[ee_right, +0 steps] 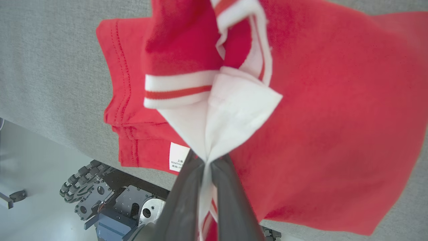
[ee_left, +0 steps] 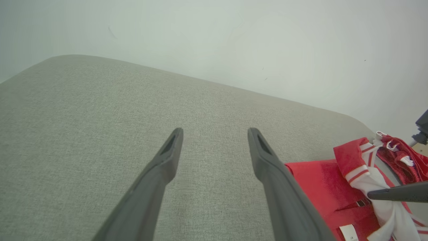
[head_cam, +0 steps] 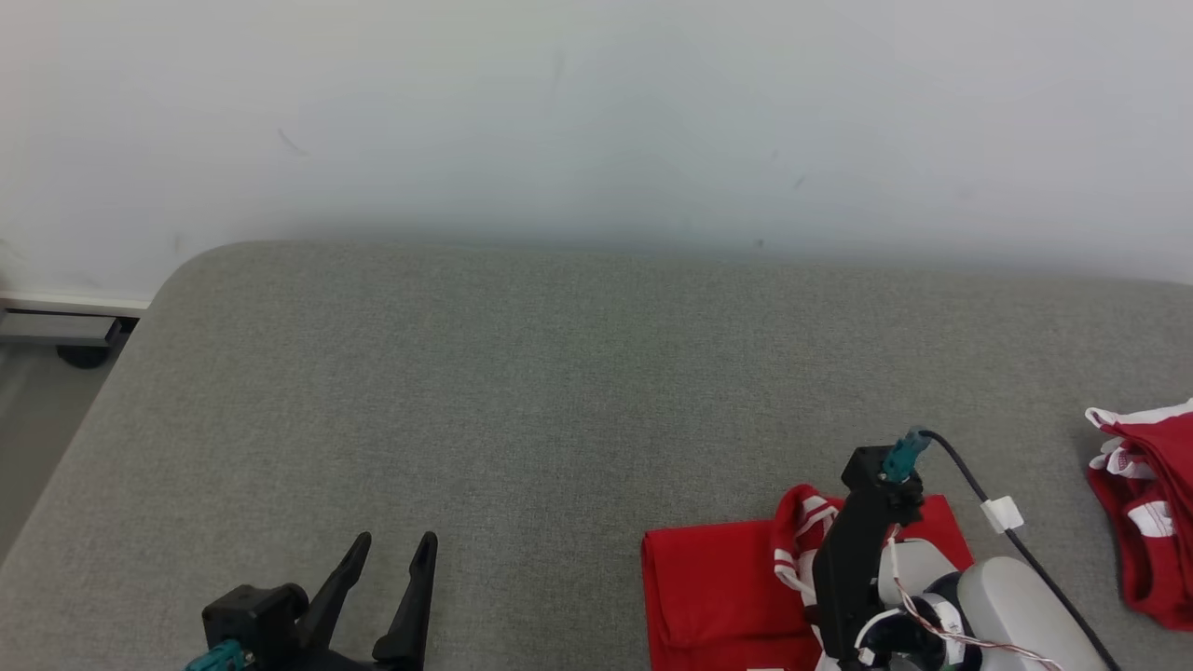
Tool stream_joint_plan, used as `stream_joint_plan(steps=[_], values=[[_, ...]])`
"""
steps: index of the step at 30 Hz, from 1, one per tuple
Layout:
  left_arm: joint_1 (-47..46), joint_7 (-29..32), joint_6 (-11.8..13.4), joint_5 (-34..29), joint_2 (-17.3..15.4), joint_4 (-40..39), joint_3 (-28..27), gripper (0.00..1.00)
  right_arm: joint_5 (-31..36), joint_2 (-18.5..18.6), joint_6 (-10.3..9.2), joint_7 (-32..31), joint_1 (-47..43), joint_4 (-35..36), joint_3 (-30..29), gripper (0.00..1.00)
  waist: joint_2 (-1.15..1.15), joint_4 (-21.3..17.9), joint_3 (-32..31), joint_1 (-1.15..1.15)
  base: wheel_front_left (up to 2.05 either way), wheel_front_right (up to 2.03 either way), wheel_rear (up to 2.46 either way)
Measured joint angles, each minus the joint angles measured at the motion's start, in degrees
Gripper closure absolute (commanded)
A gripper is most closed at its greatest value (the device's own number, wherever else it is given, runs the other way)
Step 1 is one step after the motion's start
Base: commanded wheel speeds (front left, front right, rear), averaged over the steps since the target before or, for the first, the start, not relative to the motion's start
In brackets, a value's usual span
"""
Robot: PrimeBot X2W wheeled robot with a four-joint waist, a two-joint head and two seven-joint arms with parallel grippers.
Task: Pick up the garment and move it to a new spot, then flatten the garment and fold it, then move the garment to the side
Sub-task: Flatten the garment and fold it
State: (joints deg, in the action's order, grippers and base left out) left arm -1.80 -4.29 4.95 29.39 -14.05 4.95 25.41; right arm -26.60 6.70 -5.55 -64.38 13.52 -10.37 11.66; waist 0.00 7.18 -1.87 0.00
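Observation:
The garment (head_cam: 713, 587) is red with white, red-striped trim and lies folded near the front edge of the grey padded surface (head_cam: 559, 391). My right gripper (ee_right: 206, 160) is shut on a white striped flap of the garment (ee_right: 334, 117), pinching it up from the red body. In the head view the right wrist (head_cam: 857, 550) stands over the garment's right half. My left gripper (head_cam: 387, 550) is open and holds nothing, low over bare grey fabric to the left of the garment. In the left wrist view, the left gripper (ee_left: 215, 134) has the garment (ee_left: 317, 187) to its right.
A second red and white garment (head_cam: 1146, 503) lies crumpled at the surface's right edge. A pale wall (head_cam: 596, 121) runs behind the surface. The floor drops off past the left edge (head_cam: 56, 438). My own base (ee_right: 100, 201) shows below the front edge.

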Motion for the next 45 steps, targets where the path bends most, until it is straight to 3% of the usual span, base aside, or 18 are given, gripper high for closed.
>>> stream_joint_plan(steps=[5,20,45], values=[[-0.66,0.08,-0.44,-0.15,0.01,0.09,0.09,0.0,0.01,-2.11,-0.07,0.34,0.64,-2.92,1.59,1.0,0.0,1.03,0.31,0.0,0.0,0.0,0.0],[-0.89,0.23,-0.45,-0.16,-0.01,0.93,0.26,0.0,-0.1,-3.04,-0.51,2.97,4.02,-9.85,4.97,1.0,0.0,2.93,0.7,0.0,0.0,0.0,0.0],[-0.89,0.22,-0.45,-0.15,0.02,1.46,0.45,0.0,-6.66,-3.18,-0.63,8.12,6.3,-14.39,12.33,1.0,0.0,3.73,0.07,-0.01,0.0,0.0,0.0]])
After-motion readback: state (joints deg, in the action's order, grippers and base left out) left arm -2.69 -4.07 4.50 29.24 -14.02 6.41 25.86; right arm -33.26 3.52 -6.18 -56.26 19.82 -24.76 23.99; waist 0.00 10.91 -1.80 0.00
